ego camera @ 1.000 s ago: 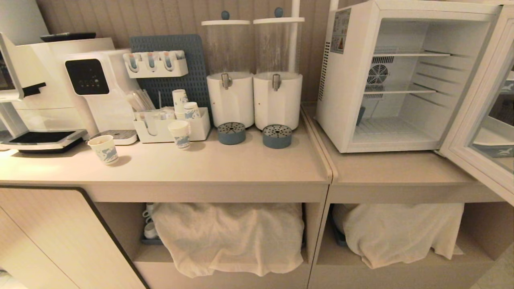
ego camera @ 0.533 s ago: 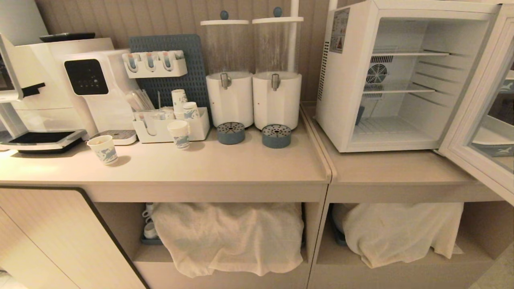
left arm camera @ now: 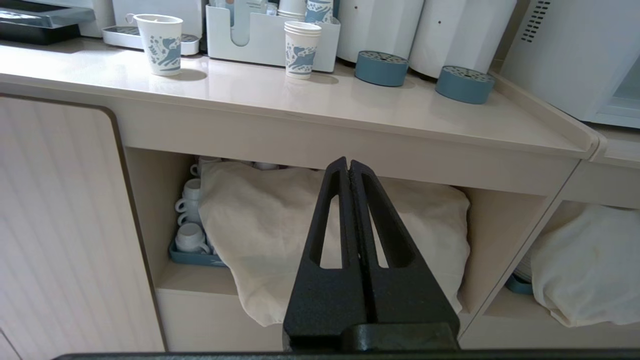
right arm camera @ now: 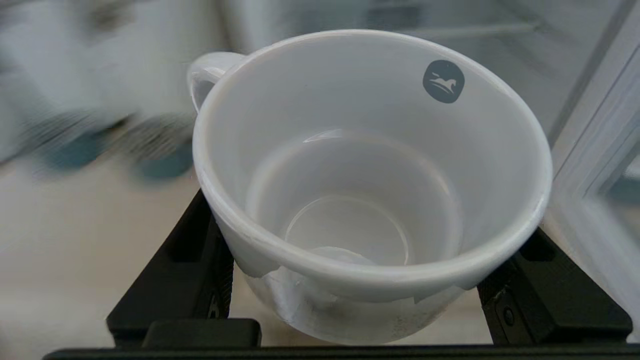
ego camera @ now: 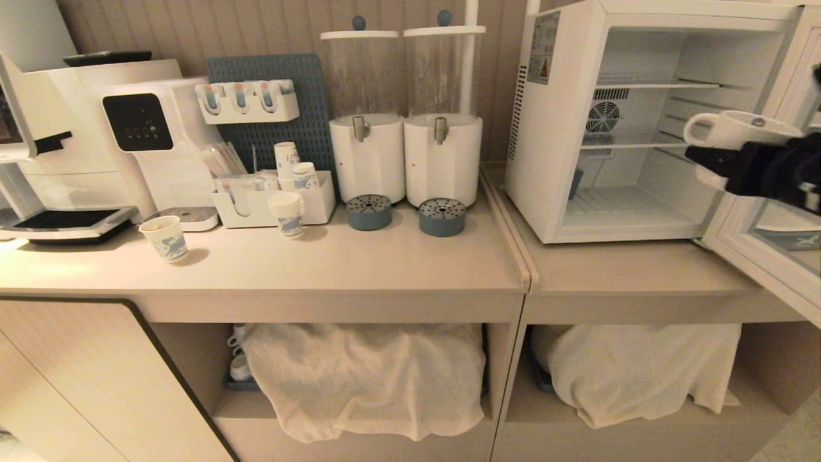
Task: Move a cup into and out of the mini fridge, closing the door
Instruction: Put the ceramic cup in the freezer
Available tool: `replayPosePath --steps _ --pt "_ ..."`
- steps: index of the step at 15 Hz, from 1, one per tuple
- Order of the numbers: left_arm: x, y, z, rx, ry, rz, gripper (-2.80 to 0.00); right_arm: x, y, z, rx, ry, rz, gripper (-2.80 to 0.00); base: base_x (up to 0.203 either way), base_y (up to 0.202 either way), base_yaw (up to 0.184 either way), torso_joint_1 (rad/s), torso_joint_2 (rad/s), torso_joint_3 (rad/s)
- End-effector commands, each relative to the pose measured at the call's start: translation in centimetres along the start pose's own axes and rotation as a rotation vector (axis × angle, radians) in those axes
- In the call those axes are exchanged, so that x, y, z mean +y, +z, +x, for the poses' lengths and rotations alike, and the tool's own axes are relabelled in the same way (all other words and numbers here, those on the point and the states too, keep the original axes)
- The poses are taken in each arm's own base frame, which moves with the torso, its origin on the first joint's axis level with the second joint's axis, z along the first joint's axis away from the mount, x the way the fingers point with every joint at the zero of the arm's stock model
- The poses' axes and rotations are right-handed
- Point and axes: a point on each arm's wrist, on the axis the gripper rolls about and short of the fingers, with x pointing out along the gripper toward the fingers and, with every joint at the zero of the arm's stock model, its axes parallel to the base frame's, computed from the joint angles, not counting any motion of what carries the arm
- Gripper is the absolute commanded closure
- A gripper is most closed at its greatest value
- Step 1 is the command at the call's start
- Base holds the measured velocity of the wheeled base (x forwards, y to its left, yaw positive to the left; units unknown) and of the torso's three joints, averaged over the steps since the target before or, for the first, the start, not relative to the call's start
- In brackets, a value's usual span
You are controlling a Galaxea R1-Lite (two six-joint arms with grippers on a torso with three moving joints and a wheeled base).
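right gripper point(ego camera: 737, 163): pinching the cup point(ego camera: 731, 131) by its body, one finger each side; cup upright, empty, handle toward the fridge mouth.
cup location: in the air at the right edge of the head view, in front of the open mini fridge point(ego camera: 616, 122), level with the middle wire shelf point(ego camera: 635, 146). Not inside yet.
left gripper point(left arm camera: 348, 172): pressed together, empty, parked low in front of the open shelf under the worktop point(ego camera: 321, 263).
door point(ego camera: 770, 218): swung wide open to the right, just beside the right arm.
step: judged as the put-in leg; cup is being carried to the cavity.
next move: push the cup forward through the opening, pick a shelf or the floor grille point(ego camera: 625, 208), lower until it sits flat, then let go.
in the way: middle shelf's front edge sits about at cup height, so likely go under or over it. Open door crowds the arm's right side.
around: two drink dispensers point(ego camera: 404, 122), drip cups point(ego camera: 405, 215), paper cups point(ego camera: 165, 239), coffee machine point(ego camera: 96, 141); all left of the fridge, well clear.
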Motion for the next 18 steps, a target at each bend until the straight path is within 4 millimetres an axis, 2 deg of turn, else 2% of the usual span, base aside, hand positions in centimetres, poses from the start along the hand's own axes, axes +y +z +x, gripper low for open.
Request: replayPosePath --steps 1,5,7,10,14,17,18 --pt "0.2 -1.1 0.1 0.033 0.005 -0.002 0.0 -0.2 -3.8 7.4 0.085 -0.051 -0.003 0.0 0.0 0.0 0.0 0.0 0.0 0.0" --pt "0.2 -1.1 0.1 0.033 0.006 -0.003 0.0 -0.9 -6.1 14.9 0.044 -0.151 -0.006 0.0 0.0 0.0 0.0 0.0 0.0 0.0" --pt "0.2 -1.1 0.1 0.032 0.005 -0.005 0.0 -2.0 -7.1 18.6 0.014 -0.201 -0.008 0.0 0.0 0.0 0.0 0.0 0.0 0.0" --pt "0.2 -1.1 0.1 0.032 0.006 -0.006 0.0 -4.2 -7.8 22.5 -0.02 -0.269 -0.036 0.0 0.0 0.0 0.0 0.0 0.0 0.0" --pt "0.2 -1.1 0.1 0.032 0.006 -0.006 0.0 -6.7 -12.1 26.4 0.039 -0.324 -0.085 0.0 0.0 0.0 0.0 0.0 0.0 0.0" --pt "0.2 -1.0 0.1 0.024 0.005 -0.009 0.0 -7.4 -16.1 27.9 0.102 -0.327 -0.124 0.0 0.0 0.0 0.0 0.0 0.0 0.0" --pt "0.2 -1.0 0.2 0.025 0.006 -0.009 0.0 -7.4 -16.7 28.0 0.11 -0.325 -0.13 0.0 0.0 0.0 0.0 0.0 0.0 0.0"
